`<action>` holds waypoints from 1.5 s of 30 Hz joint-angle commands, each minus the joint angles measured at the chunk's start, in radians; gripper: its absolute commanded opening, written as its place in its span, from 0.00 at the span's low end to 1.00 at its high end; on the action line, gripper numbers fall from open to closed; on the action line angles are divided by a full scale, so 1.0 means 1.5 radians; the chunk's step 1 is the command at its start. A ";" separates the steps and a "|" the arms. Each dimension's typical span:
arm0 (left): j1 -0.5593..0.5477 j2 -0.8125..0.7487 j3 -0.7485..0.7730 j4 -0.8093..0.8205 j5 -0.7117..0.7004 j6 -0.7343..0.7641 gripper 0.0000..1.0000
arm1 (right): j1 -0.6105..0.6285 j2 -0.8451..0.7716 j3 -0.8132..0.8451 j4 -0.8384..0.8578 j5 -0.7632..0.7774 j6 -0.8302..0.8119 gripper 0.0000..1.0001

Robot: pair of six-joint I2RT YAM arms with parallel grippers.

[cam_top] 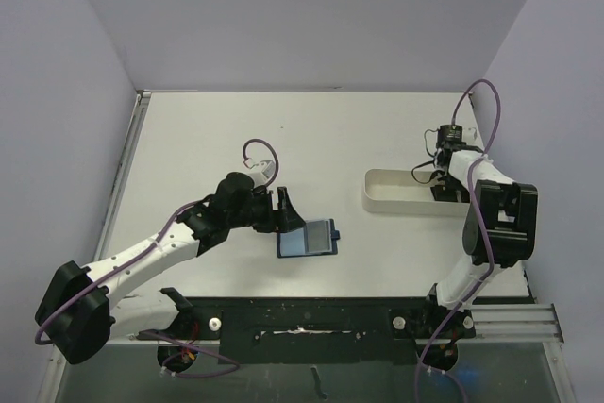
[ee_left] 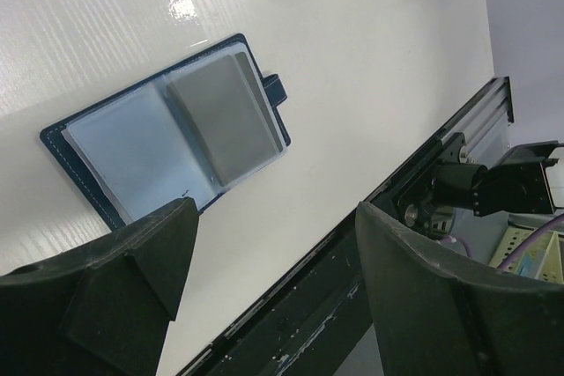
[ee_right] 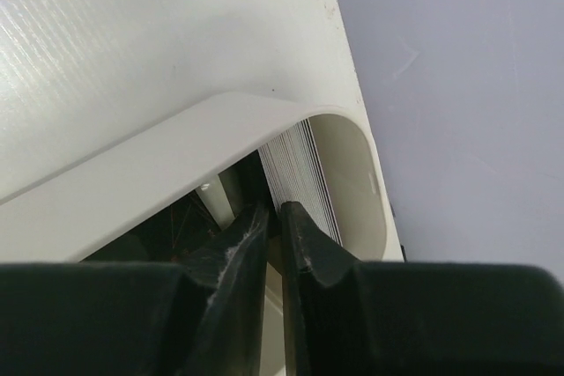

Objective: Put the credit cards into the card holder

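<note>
So far 1 grey card looks tucked in the holder, which lies open mid-counter. Most of the job's left: the other cards stand on edge in the tray, far right. R end effector is nearly pressed together at the stack; can't tell if it's pinching one. L end effector is spread wide, near the holder.

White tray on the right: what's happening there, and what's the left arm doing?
The right gripper is down in the white tray, fingers nearly together at a stack of credit cards standing on edge at its end; whether one is pinched is unclear. The left gripper hovers wide open beside the card holder, which lies open on the table with one grey card already in it.
</note>
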 commanded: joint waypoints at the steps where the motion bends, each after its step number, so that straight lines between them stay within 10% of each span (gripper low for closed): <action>1: 0.004 -0.015 0.004 0.027 0.007 0.008 0.71 | -0.007 -0.045 0.017 0.021 0.012 -0.011 0.09; 26: 0.030 0.030 -0.050 0.049 0.011 -0.030 0.62 | 0.182 -0.261 0.101 -0.166 -0.126 0.099 0.00; 45: 0.117 0.021 -0.168 0.509 0.254 -0.331 0.60 | 0.466 -0.462 -0.122 0.116 -0.468 0.297 0.00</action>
